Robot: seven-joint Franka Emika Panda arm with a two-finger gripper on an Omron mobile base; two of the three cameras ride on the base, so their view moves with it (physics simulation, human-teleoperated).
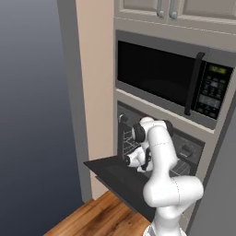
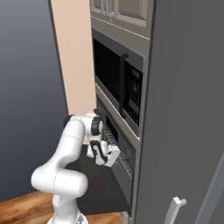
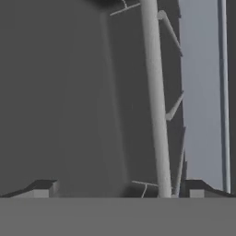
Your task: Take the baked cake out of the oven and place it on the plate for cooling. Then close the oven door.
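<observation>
With the oven door [image 1: 117,177] lying flat open and the pincer [image 3: 117,190] spread empty at the oven [image 1: 184,152] mouth beside a rack bar [image 3: 154,92], a careless reach may snag it.

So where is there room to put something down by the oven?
The open oven door lies flat, and its dark top is bare toward the left edge, beside the tan wall. By the oven mouth it is crowded: the open gripper sits right at the wire rack.
</observation>
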